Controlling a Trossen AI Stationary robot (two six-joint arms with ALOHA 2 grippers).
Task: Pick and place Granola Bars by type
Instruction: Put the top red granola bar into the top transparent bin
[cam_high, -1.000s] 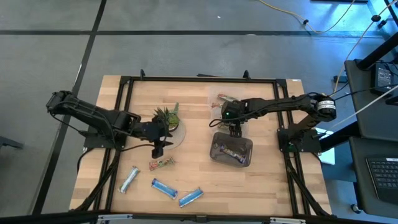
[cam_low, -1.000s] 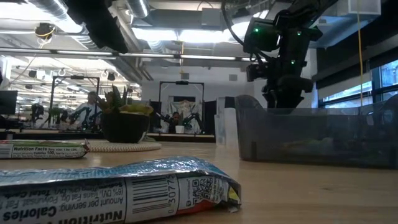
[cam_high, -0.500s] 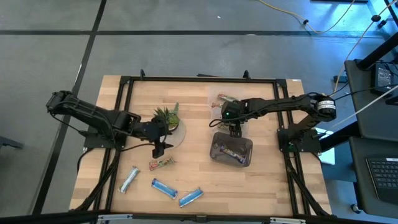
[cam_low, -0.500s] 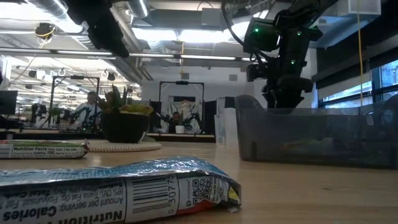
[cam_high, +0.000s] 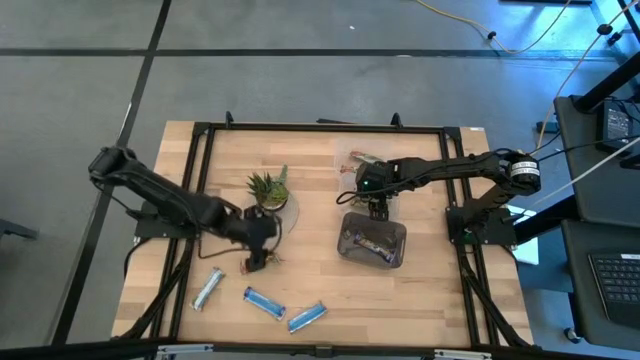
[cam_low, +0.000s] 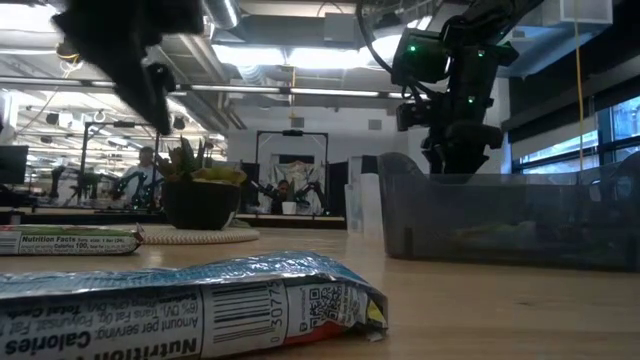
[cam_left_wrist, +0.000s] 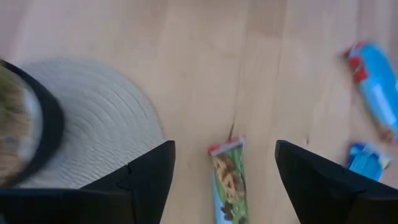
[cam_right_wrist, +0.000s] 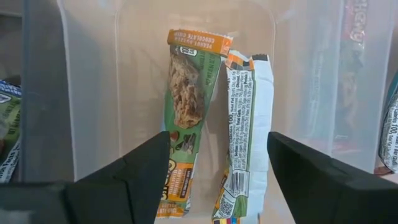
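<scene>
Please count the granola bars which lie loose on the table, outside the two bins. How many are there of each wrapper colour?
Blue bars: 2
Silvery-white bar: 1
Green bar: 1
Total: 4

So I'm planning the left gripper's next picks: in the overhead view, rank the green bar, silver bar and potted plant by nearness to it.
1. Green bar, directly under the left gripper.
2. Potted plant, behind it.
3. Silver bar, toward the table's front-left.

Two blue bars, one silvery bar, one plant, two bins
</scene>
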